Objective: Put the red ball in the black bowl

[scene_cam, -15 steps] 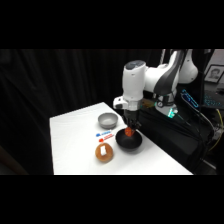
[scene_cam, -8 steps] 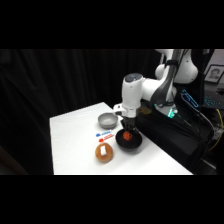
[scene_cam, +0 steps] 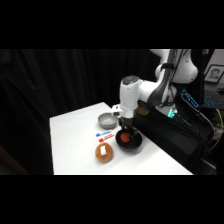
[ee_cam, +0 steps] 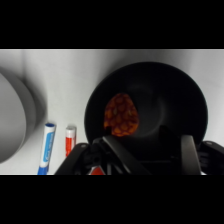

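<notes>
The two black fingers (ee_cam: 190, 152) stand spread apart and released above the round matte black bowl (ee_cam: 192, 95), touching nothing, with the small red-orange ball (ee_cam: 121, 115) resting inside.

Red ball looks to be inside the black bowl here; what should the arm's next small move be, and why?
Probably lift the gripper straight up, clear of the rim. The red ball lies inside the black bowl, apart from the fingers, which stand open, so nothing is left to carry.

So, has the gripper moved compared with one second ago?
Yes. In the side view the gripper has come down slightly: it was already close to the black bowl, and now it is a little lower at the bowl, with the red ball lying inside.
</notes>
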